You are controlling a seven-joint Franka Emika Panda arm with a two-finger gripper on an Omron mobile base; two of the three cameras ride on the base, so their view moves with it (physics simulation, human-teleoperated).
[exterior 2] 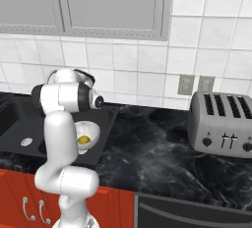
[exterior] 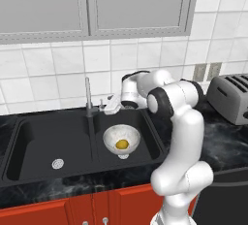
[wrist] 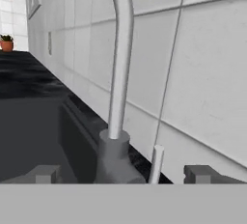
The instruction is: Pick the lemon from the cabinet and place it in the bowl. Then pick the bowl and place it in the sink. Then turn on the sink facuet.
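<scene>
The lemon (exterior: 122, 144) lies inside the bowl (exterior: 121, 137), and the bowl sits in the right basin of the sink (exterior: 34, 144), close to the divider between the 2 basins. Judged from this, 2 of the 3 steps look done: the fruit is in the bowl and the bowl is in the sink. What is left is turning on the faucet (exterior: 88, 98).

The arm reaches over the back rim of the sink, with the gripper (exterior: 111, 105) near the base of the faucet, on its right side in the left base view. In the hand view the faucet spout (wrist: 119, 59) rises straight ahead and very close, its thick base just above the 2 finger tips (wrist: 44, 174), and the thin side lever (wrist: 156, 164) stands between them, nearer the right-hand tip. The jaws stand spread apart and hold nothing; whether either tip touches the lever cannot be told.

No water shows at the spout, so the faucet appears to be off. The remaining move seems to be a push on the lever.

The drain (exterior: 57, 163) in the left basin lies bare. A toaster (exterior 2: 222, 124) stands on the counter well to the right of the sink.
</scene>
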